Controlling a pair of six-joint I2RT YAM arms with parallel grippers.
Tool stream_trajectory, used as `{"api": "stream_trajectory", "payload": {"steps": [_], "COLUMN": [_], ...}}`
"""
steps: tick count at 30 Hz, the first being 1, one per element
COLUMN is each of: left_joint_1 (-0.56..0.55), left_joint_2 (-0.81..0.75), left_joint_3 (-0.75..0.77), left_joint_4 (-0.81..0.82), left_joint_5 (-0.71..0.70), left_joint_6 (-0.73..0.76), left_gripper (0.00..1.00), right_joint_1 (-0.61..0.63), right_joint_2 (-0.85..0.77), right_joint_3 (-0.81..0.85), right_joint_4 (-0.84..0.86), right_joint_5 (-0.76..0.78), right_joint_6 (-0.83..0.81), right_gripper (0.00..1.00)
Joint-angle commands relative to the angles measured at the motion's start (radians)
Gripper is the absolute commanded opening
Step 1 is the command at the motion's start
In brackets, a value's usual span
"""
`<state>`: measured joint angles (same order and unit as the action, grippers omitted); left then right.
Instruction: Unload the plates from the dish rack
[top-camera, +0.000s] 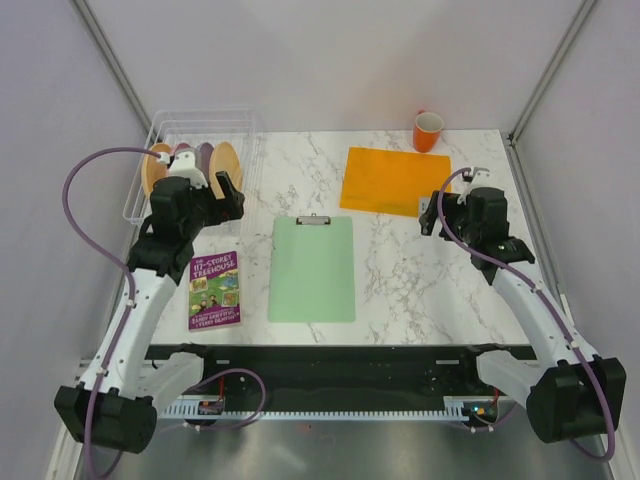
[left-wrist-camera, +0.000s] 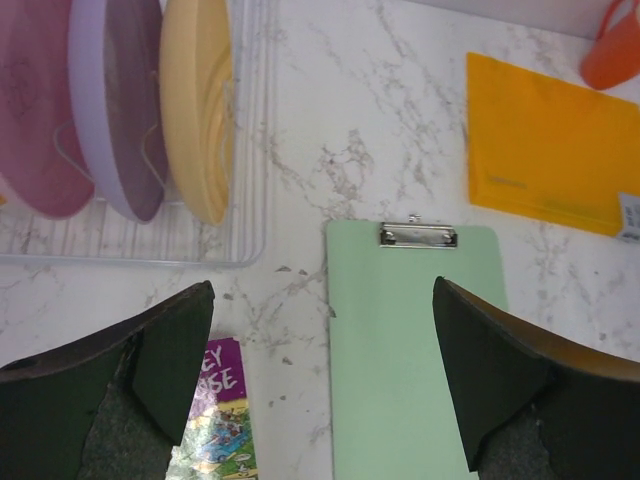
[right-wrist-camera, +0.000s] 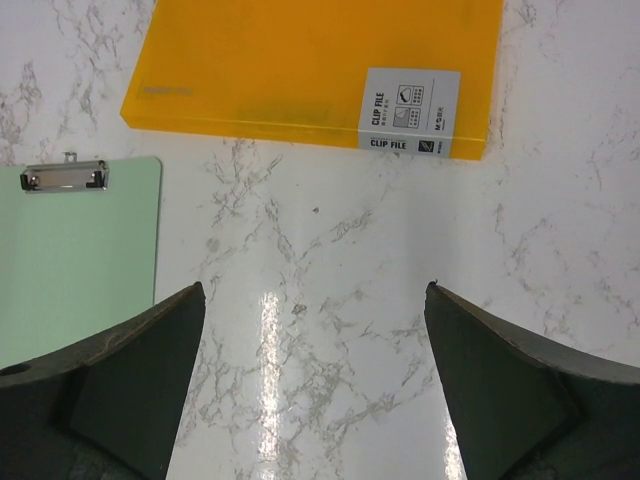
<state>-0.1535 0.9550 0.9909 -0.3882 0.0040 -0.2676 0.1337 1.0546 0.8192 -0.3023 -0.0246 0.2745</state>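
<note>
Marble table (top-camera: 400, 270): plates (left-wrist-camera: 195, 110) in dish rack (left-wrist-camera: 120, 245), clipboard (top-camera: 312, 270) beside; left claw (left-wrist-camera: 322, 290), right claw (right-wrist-camera: 315, 290) apart

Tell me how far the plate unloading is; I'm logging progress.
Done: nothing; the plates stand upright in the dish rack. In hand: nothing; the left gripper is open near the rack, the right gripper open over the marble table. Left: every plate.

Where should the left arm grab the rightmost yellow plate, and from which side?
Probably pinch the upper rim of the yellow plate, bringing the left end effector down from above. It stands on edge in the dish rack, close beside the purple plate, leaving its top edge easiest to reach.
</note>
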Motion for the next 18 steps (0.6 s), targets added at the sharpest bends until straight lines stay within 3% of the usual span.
{"api": "stream_trajectory", "payload": {"steps": [1,18], "left_joint_1": [0.0,-0.072], "left_joint_2": [0.082,0.396], "left_joint_3": [0.08,0.12], "left_joint_4": [0.063,0.44], "left_joint_5": [-0.159,-0.461], "left_joint_6": [0.056,0.231], "left_gripper": [0.96,0.88], "right_joint_1": [0.001,0.0], "right_joint_2": [0.031,0.148], "right_joint_3": [0.034,0.06], "right_joint_4": [0.003,0.028], "right_joint_5": [0.018,0.054], "right_joint_6": [-0.031,-0.034], "right_gripper": [0.98,0.98]}}
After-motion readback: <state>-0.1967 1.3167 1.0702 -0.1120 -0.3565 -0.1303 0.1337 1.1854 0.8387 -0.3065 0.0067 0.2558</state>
